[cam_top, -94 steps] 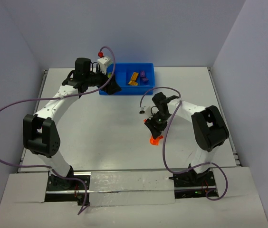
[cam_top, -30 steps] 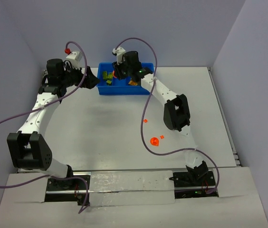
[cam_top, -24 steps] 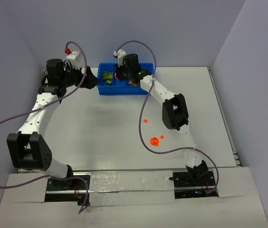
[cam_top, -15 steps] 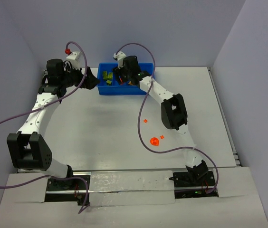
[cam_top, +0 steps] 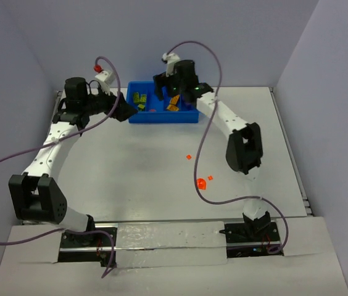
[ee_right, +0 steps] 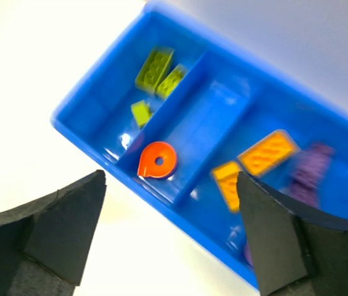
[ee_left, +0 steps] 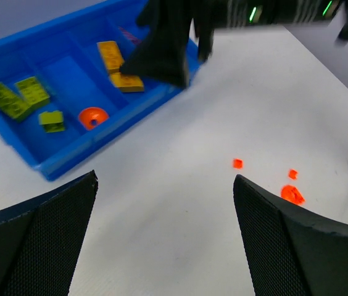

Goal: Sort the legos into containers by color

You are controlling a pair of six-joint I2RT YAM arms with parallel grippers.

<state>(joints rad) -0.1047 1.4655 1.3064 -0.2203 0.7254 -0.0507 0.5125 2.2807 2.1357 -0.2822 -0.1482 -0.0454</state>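
The bright blue four-compartment plastic bin [cam_top: 161, 118] sits at the far edge of the white table [cam_top: 131, 172], about mid-width. The right gripper [ee_right: 171, 179] hangs above it with its fingers spread wide and nothing between them. The left gripper [ee_left: 165, 185] is just beside the bin's left end, equally wide open and empty.

Inside the bin, the olive-green bricks [ee_right: 155, 68] fill the leftmost compartment; a translucent orange-red round piece [ee_right: 157, 159] lies alone in the next; the yellow-orange bricks [ee_right: 266, 153] are in the third; a blurred purple brick [ee_right: 310, 163] lies beyond them. Three tiny orange-red pieces [cam_top: 201, 183] lie loose on the table, well nearer than the bin and right of centre, so the sorting looks nearly done.

The risks seem to be these:
- The loose bits are so small and flat that a pinch slightly off-centre could flick them away instead of lifting them.
- The right arm's purple cable [cam_top: 200, 154] droops close over them; a swing back towards the near side could sweep them aside.
- Both grippers crowd the bin's left half, so a careless move could knock them together or shove the bin.
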